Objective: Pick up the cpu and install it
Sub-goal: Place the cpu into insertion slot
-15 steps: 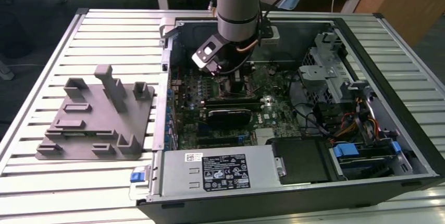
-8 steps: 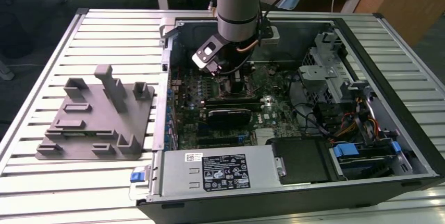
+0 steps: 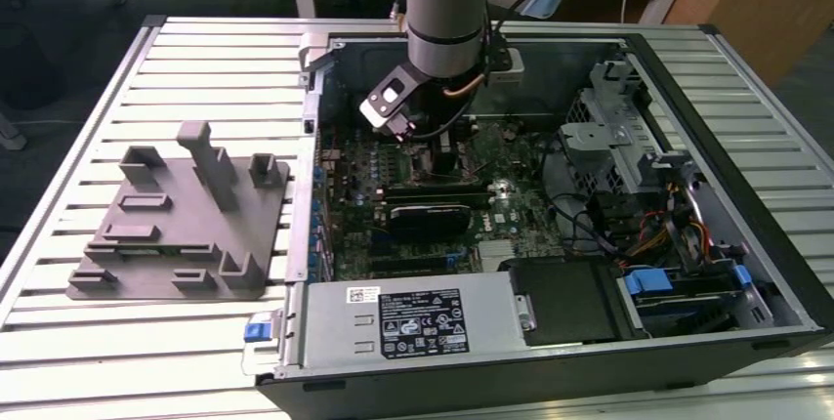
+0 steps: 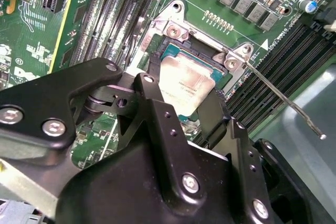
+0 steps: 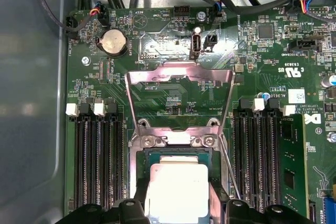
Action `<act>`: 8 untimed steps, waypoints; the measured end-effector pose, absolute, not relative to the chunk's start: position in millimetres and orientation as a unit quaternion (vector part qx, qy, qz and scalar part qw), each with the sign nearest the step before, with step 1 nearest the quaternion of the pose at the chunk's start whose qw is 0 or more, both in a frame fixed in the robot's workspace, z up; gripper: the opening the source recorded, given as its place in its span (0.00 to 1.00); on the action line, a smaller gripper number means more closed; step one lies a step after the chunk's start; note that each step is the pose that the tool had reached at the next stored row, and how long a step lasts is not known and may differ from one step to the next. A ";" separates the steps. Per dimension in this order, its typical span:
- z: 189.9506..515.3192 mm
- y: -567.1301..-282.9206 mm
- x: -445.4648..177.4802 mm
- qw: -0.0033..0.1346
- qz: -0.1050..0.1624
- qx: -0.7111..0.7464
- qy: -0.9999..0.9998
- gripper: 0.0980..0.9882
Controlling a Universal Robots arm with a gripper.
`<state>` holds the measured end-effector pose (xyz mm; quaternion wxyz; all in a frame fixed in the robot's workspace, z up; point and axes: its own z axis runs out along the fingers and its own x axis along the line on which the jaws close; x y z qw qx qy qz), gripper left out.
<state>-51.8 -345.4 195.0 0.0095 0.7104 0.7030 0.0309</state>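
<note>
- The cpu (image 4: 186, 85) is down at the socket (image 4: 181, 52), between the fingers (image 4: 152, 98). So I think the picking-up part is done.
- The socket is on the board (image 3: 509, 205) inside the open case (image 3: 573, 41). The case lies on the table (image 3: 195, 49), from the middle to the edge at the exterior view's right. The socket is in the part of the case nearer the table's far edge.
- The gripper (image 4: 184, 98) is low over the socket. Its fingers are narrow, one on each side of the cpu, touching its edges. It looks like they hold the cpu.
- The cpu's shiny top faces up. It lines up with the square of the socket in both wrist views.
- The metal lid (image 5: 181, 74) of the socket is flipped up and open. The thin lever (image 4: 283, 98) sticks out free to the side. So I think the cpu is not locked in yet, and the job is not finished.
- A grey block (image 3: 183, 234) sits near the table's edge at the exterior view's left, well apart from the gripper.
- I cannot tell if the cpu lies flat all the way down in the socket or hangs just above it.
- In the second wrist view the fingers and the gripper's black body cover one side of the cpu. The first wrist view cuts part of the cpu off.
- In the exterior view the arm (image 3: 450, 0) stands in the way of the socket.
</note>
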 end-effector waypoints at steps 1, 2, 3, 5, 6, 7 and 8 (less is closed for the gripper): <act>195.0 -345.5 -51.8 0.009 0.031 0.710 0.703 0.49; 195.0 -345.5 -51.8 0.009 0.031 0.709 0.704 0.49; 194.9 -345.5 -51.8 0.009 0.031 0.708 0.706 0.49; 194.6 -345.5 -51.8 0.009 0.031 0.704 0.709 0.49; 194.4 -345.5 -51.8 0.009 0.031 0.703 0.711 0.49; 194.3 -345.5 -51.8 0.009 0.031 0.701 0.712 0.49; 194.1 -345.5 -51.8 0.009 0.031 0.700 0.713 0.49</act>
